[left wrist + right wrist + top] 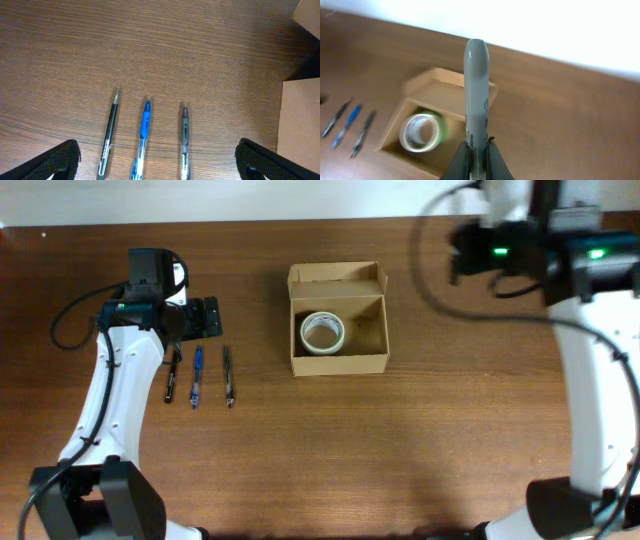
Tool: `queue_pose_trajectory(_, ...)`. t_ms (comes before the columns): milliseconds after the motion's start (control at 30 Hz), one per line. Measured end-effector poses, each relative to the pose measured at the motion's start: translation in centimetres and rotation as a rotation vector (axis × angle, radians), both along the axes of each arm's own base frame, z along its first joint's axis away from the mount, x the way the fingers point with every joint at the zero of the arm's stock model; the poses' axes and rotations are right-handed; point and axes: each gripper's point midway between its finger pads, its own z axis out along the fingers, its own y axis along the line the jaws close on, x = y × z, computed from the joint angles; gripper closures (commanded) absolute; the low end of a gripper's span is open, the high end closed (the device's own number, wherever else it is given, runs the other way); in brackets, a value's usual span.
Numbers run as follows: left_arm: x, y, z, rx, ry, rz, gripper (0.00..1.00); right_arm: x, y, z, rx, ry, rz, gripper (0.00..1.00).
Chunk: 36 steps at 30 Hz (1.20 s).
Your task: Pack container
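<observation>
Right gripper (476,150) clamped on grey-white marker (475,90), long axis pointing ahead. Open tan cardboard box (338,365) holding tape roll (322,333) lies left, nearer. Left gripper (159,157) spread wide over three pens (145,125).

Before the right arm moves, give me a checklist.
1. right gripper shut on marker: ok.
2. box lid open: ok.
3. free floor in box beside tape: ok.
4. right gripper over box: not ok, it is off to one side.
5. left gripper open above pens: ok.
6. marker short enough to lie flat in box: cannot tell.
</observation>
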Motion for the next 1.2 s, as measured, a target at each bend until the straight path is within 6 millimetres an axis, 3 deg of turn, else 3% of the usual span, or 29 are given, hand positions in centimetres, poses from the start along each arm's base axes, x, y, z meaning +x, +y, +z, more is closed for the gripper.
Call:
queue_pose_trajectory(100, 0.0, 0.0, 0.0, 0.0, 0.0, 0.0, 0.01, -2.1, 5.3, -0.4, -0.147, -0.03, 0.173, 0.96)
queue_pose_trajectory(200, 0.0, 0.0, 0.0, 0.0, 0.0, 0.0, 0.01, -3.3, 8.5, -3.0, -0.291, -0.011, 0.323, 0.96)
queue_pose_trajectory(267, 0.0, 0.0, 0.0, 0.0, 0.0, 0.0, 0.01, -3.3, 10.2, -6.1, -0.396, 0.031, 0.43, 0.96)
queue_pose_trajectory(433, 0.0, 0.0, 0.0, 0.0, 0.001, 0.0, 0.01, -2.3, 11.7, -13.2, -0.557, 0.148, 0.604, 0.96)
queue_pose_trajectory(533, 0.0, 0.0, 0.0, 0.0, 0.0, 0.0, 0.01, -1.9, 11.7, -15.9, -0.611, 0.193, 0.665, 0.96)
queue_pose_trajectory(833, 0.0, 0.0, 0.0, 0.0, 0.0, 0.0, 0.01, -1.9, 12.2, -18.4, -0.67, 0.212, 0.781, 0.96)
queue_pose_trajectory(1033, 0.0, 0.0, 0.0, 0.0, 0.0, 0.0, 0.01, -3.0, 14.3, -19.2, -0.653, 0.207, 0.865, 0.96)
queue_pose_trajectory(1200, 0.0, 0.0, 0.0, 0.0, 0.0, 0.0, 0.01, -4.4, 14.8, -21.7, -0.66, 0.294, 0.919, 0.96)
